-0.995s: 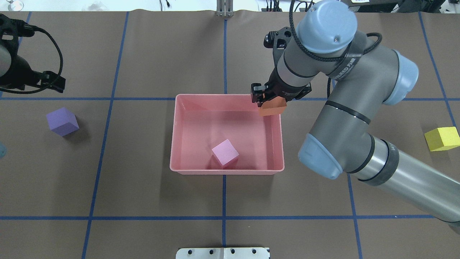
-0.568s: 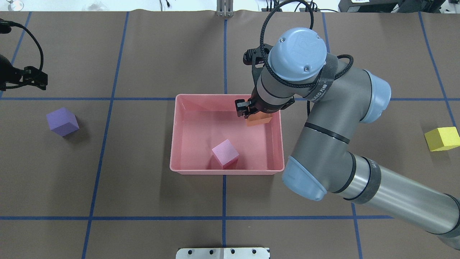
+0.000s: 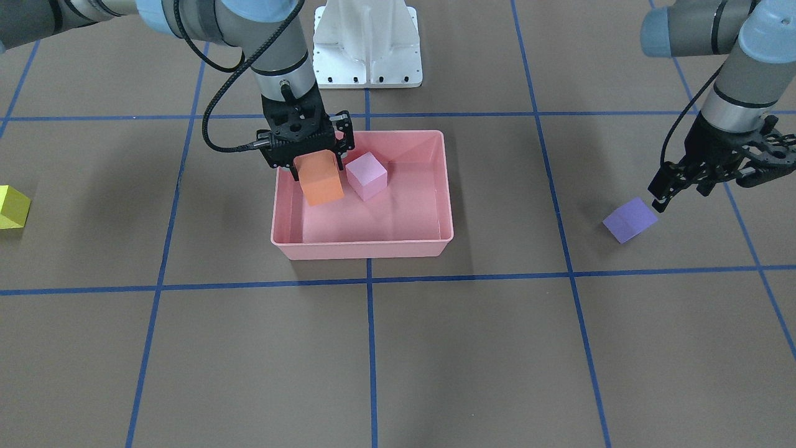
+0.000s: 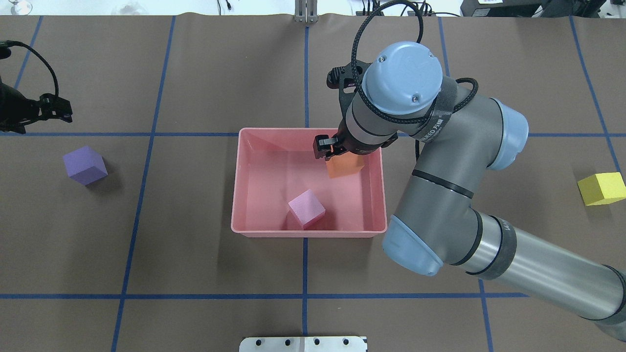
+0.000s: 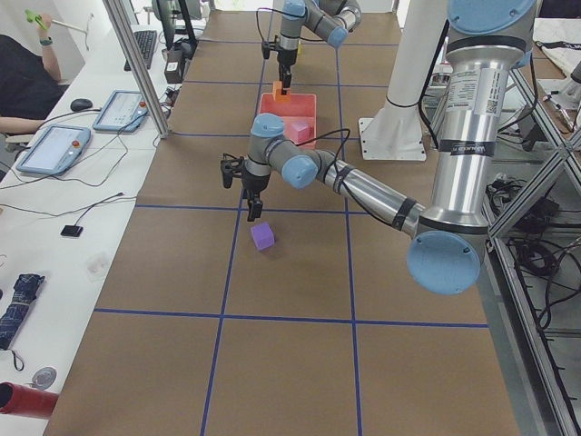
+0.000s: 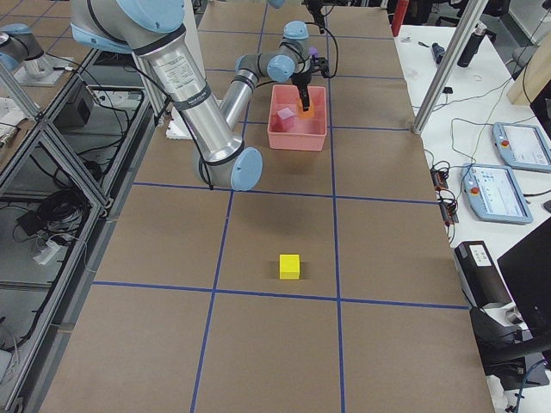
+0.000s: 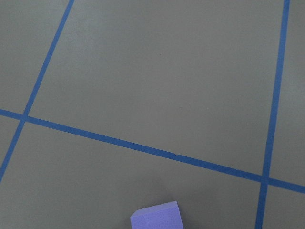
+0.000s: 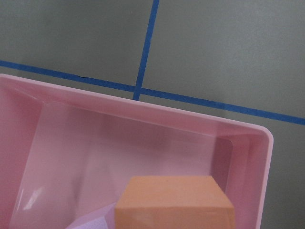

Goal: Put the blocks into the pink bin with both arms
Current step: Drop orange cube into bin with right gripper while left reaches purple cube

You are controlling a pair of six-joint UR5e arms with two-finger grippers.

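My right gripper (image 3: 316, 163) is opening and letting go of the orange block (image 3: 318, 179) high above the pink bin (image 3: 360, 249), over the bin's far right part as the overhead view (image 4: 345, 166) shows it. The pink-lilac block (image 4: 306, 209) lies in the bin (image 4: 308, 231) near its front wall. My left gripper (image 3: 684, 186) is open and empty, above and just beyond the purple block (image 3: 629, 219), which lies on the mat at the left (image 4: 84, 165). The yellow block (image 4: 601, 188) lies on the mat at the far right.
The brown mat with blue tape lines covers the table. The white metal base (image 3: 367, 43) stands in front of the bin on the robot's side. My right arm's elbow (image 4: 415, 244) hangs over the mat beside the bin's right front corner.
My right gripper has carried the orange block from over the bin's far right corner leftward and toward the front, still high over the bin. My left gripper has shifted toward the left edge.
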